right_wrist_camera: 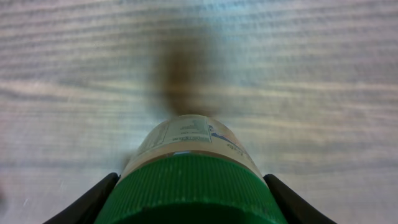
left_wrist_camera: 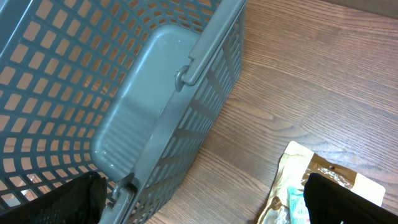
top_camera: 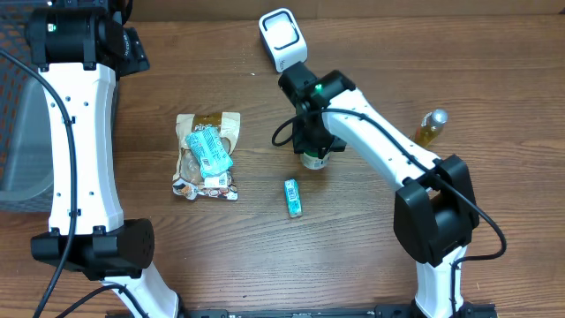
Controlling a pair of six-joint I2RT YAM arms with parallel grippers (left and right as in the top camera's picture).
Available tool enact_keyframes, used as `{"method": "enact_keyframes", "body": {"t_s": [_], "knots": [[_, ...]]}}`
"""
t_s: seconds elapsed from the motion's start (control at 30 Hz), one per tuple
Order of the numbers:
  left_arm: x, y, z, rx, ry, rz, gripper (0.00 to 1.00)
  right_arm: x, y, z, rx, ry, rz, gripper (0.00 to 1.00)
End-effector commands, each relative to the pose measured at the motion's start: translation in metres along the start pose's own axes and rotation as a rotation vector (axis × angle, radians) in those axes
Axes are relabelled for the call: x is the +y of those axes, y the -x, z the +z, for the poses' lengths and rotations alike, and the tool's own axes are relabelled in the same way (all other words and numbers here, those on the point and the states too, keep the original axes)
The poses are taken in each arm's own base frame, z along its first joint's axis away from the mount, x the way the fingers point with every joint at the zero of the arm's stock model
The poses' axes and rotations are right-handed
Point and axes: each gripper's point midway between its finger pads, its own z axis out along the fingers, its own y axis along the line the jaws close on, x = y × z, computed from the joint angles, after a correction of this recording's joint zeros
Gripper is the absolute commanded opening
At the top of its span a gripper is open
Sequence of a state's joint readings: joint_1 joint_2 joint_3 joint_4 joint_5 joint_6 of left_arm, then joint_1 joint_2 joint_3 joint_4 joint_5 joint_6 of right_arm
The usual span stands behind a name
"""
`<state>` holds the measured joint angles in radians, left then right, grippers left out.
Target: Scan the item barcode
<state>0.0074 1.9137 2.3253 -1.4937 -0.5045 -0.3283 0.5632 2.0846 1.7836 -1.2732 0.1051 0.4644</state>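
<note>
A small bottle with a green ribbed cap (top_camera: 314, 160) is held up off the wooden table, right of centre. My right gripper (top_camera: 312, 141) is down over it. In the right wrist view the green cap (right_wrist_camera: 189, 186) fills the space between the two black fingers (right_wrist_camera: 99, 199), which lie against both its sides with no gap showing. The bottle's label (right_wrist_camera: 186, 132) is partly in view, but no barcode can be made out. The white scanner (top_camera: 282, 37) lies at the far edge, behind the gripper. My left gripper (left_wrist_camera: 205, 199) hangs open and empty beside the basket.
A grey mesh basket (top_camera: 18, 132) (left_wrist_camera: 155, 93) fills the far left. A snack bag (top_camera: 207, 155) (left_wrist_camera: 311, 180) lies left of centre, with a teal packet on it. A small teal tube (top_camera: 292, 197) lies in the middle. An amber bottle (top_camera: 431, 126) lies at the right.
</note>
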Motion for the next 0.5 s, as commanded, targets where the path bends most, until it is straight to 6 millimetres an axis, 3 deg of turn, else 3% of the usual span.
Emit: {"method": "enact_keyframes", "body": {"t_s": [0.0, 0.2, 0.47], "knots": [[0.0, 0.004, -0.007, -0.02, -0.016, 0.006, 0.99, 0.014, -0.008, -0.038, 0.028, 0.124, 0.005, 0.47], [0.0, 0.004, -0.007, -0.02, -0.016, 0.006, 1.0, 0.036, -0.054, -0.049, 0.259, 0.282, 0.012, 0.47], [0.0, 0.004, -0.007, -0.02, -0.016, 0.006, 0.99, 0.042, -0.075, -0.058, 0.365, 0.335, 0.024, 0.46]]}}
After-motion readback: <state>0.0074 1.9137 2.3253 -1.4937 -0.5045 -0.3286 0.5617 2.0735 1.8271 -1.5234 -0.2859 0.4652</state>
